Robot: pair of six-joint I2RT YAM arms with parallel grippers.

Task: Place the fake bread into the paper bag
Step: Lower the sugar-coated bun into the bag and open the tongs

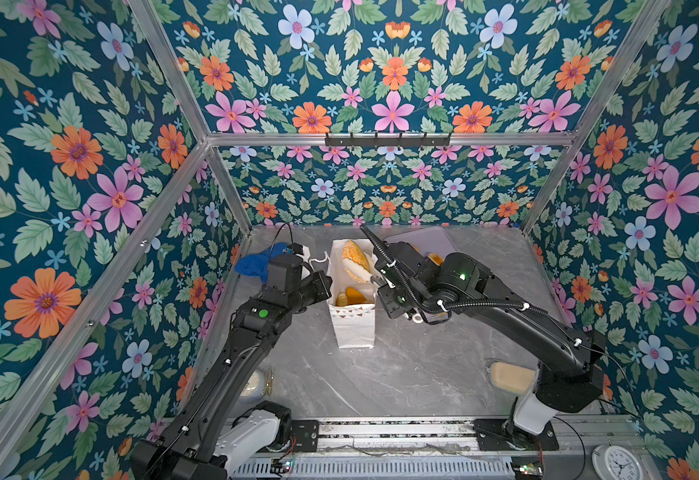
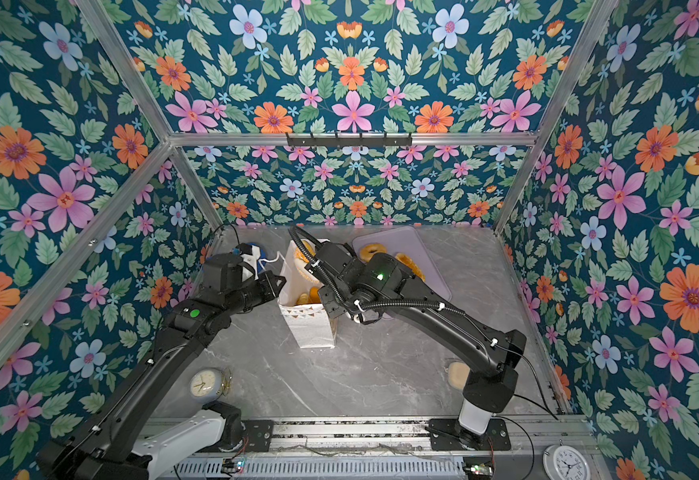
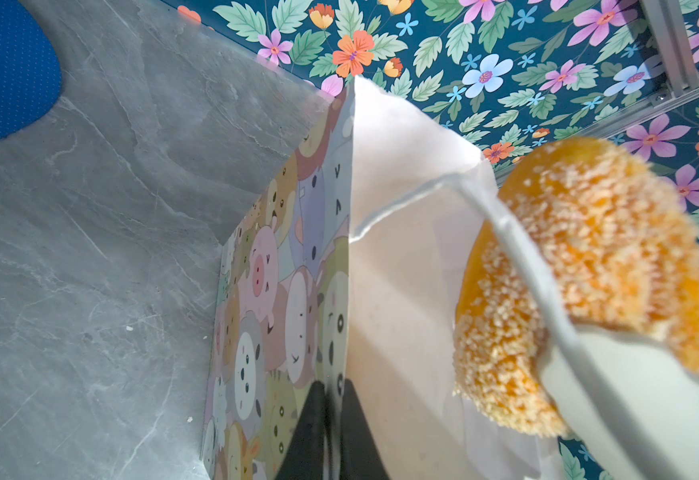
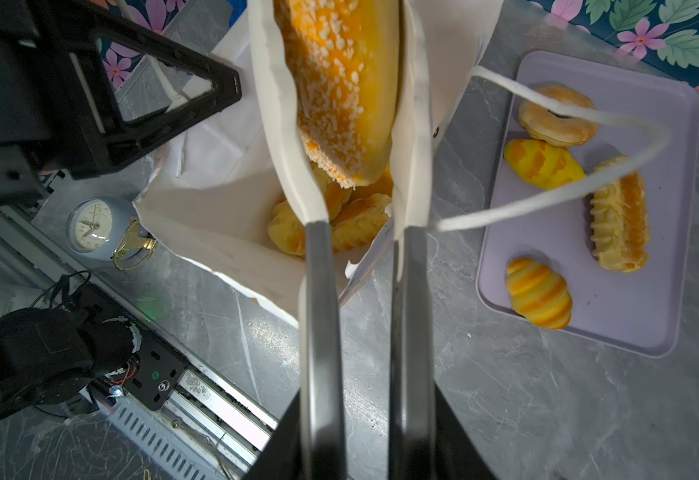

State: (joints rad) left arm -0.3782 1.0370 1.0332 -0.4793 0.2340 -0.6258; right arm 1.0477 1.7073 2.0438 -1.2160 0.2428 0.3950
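Note:
The white paper bag stands upright mid-table, mouth open. My left gripper is shut on the bag's side wall at the rim. My right gripper hangs over the mouth. Its white pads press both sides of a crumb-coated orange fake bread, whose lower end dips into the bag. More golden pastries lie at the bag's bottom. Several others rest on the lilac tray beside the bag.
A blue cloth lies behind the left gripper. A small clock with gold trim stands near the left arm's base. A pale beige oblong lies by the right arm's base. The bag's cord handle loops over the tray.

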